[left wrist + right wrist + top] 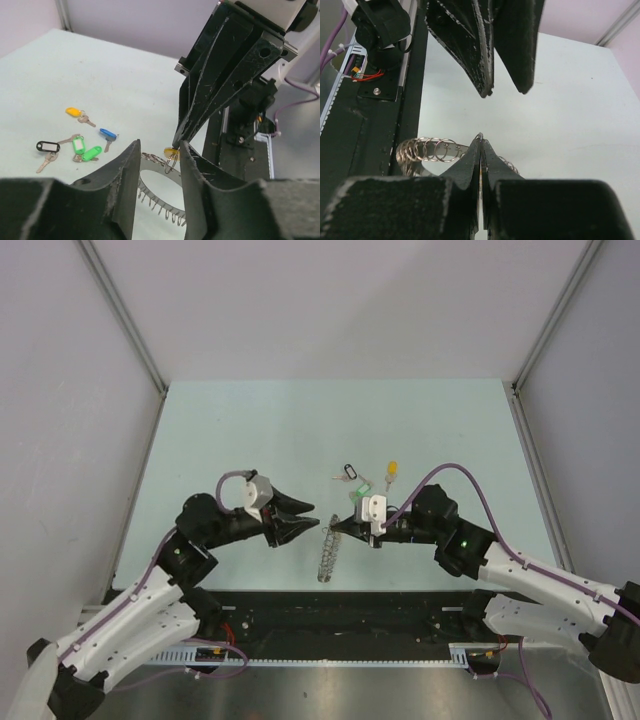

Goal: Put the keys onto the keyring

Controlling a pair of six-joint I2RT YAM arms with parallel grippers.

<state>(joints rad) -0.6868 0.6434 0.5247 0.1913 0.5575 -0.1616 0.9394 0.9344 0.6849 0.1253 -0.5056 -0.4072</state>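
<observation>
Right gripper (335,529) is pinching the top end of the keyring (327,555) while the left gripper (316,516) is facing it with jaws apart.
From the top, the keyring is standing edge-on between the two tips, and the black key (349,472) and orange key (392,469) are lying beyond. In the left wrist view, the parted fingers (131,165) are framing the keyring (159,209), and the closed right gripper (177,140) is clamping its wire end (170,151); the blue key (107,133) and green keys (85,150) are lying apart. In the right wrist view, its fingers (470,160) are pressing together on a thin wire loop.
</observation>
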